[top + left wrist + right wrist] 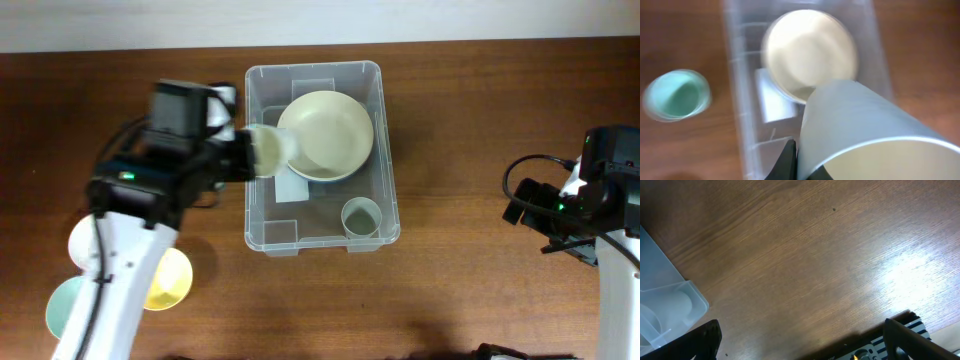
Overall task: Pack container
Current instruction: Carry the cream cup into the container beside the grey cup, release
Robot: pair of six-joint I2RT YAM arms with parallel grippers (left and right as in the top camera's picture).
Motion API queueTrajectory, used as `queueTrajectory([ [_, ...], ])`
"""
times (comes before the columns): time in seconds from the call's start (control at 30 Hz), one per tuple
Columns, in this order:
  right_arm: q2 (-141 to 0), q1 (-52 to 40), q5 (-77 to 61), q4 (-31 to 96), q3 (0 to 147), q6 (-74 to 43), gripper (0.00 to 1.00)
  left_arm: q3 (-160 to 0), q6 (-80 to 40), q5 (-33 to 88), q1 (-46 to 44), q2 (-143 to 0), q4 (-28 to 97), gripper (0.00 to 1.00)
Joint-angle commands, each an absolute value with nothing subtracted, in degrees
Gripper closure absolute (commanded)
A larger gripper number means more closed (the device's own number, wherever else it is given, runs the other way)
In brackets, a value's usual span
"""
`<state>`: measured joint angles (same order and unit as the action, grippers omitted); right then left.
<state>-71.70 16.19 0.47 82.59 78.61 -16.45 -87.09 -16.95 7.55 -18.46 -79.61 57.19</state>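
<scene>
A: Looking at the container, clear rectangular plastic with a rounded rim, resting mid-table on dark grained wood.
B: Noticing inside it a wide, smooth cream bowl, a small round grey-green cup and a flat white label on the base.
A: Watching the left gripper clamping a pale tapered cup, matte and tipped sideways over the container's left rim.
B: Spotting the right gripper hanging over bare wood, well right of the container, fingers spread wide, gripping nothing.
A: Catching a blurred teal cup standing on the wood near the container.
</scene>
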Motion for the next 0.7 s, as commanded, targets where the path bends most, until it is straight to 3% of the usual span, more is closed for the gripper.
queueTrajectory([
  [0.0,-71.75,16.14,0.19,82.50,78.52,-16.32,0.01,-89.89,-20.43,2.98,-27.09,-82.54,55.53,1.00],
  [0.3,-71.75,16.14,0.21,82.70,78.52,-16.29,0.01,-99.92,-22.74,2.09,-35.86,-96.20,61.58,1.00],
  [0.67,-71.75,16.14,0.21,82.65,78.52,-16.32,0.01,-101.03,-23.14,4.95,-36.60,-104.79,69.56,1.00],
])
